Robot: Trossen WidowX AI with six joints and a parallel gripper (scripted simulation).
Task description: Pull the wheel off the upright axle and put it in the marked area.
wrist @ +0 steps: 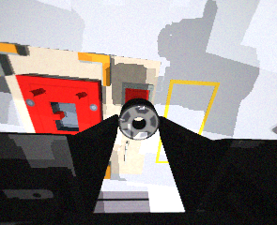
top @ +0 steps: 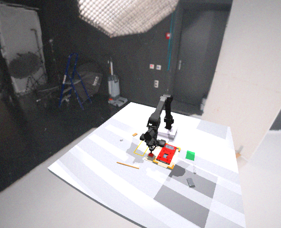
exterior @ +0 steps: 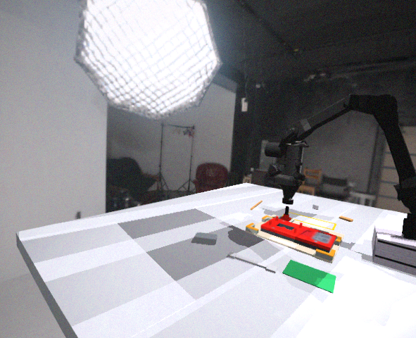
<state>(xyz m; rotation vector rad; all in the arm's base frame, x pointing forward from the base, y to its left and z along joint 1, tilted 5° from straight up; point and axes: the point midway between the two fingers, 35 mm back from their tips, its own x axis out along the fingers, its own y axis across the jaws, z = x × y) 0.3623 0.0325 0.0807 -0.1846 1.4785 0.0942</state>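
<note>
My gripper (top: 151, 147) (exterior: 288, 200) (wrist: 138, 119) points down and is shut on the dark round wheel (exterior: 288, 202) (wrist: 150, 124). The wheel's grey face and centre hole show in the wrist view. In the exterior view the wheel is just above the tip of the black upright axle (exterior: 286, 210), with a small gap between them. The axle stands on a red base (top: 150, 155) (exterior: 286, 217) (wrist: 136, 95); the wheel hides the axle in the wrist view. The marked area, a yellow outline (top: 138, 154) (exterior: 334, 226) (wrist: 194, 82), lies flat on the table beside the base.
A red plate (top: 170, 154) (wrist: 88, 119) with pegs lies on the beige board (wrist: 133, 164) beside the axle, with orange corner pieces. A green sheet (top: 190, 155) (exterior: 310, 275), a grey block (top: 190, 182) (exterior: 205, 238) and an orange stick (top: 127, 165) (exterior: 256, 205) lie farther out.
</note>
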